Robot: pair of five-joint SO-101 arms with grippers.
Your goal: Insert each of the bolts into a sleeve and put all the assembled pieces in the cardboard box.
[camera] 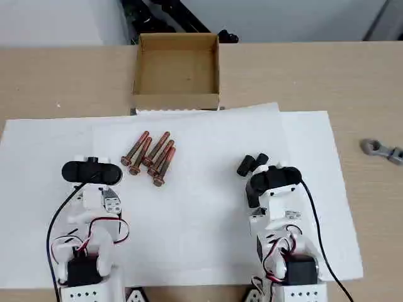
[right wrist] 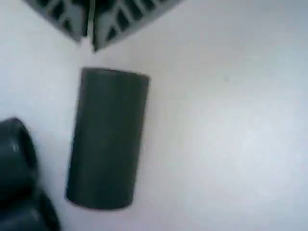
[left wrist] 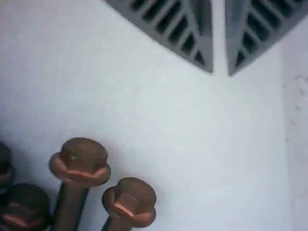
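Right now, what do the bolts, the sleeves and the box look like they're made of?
Bolts: likely metal, coppery finish, slight sheen on the heads. Sleeves: matte dark grey, perhaps plastic or rubber; unclear. Box: plain brown cardboard, dull with folded walls.

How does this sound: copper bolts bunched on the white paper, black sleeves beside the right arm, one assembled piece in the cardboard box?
Not quite: the high view shows the cardboard box holding nothing. The bolts on the white paper and sleeves beside the right arm are correct.

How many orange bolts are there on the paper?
5 bolts, lying side by side in one slanted bunch on the white paper, just in front of the cardboard box. None seems hidden.
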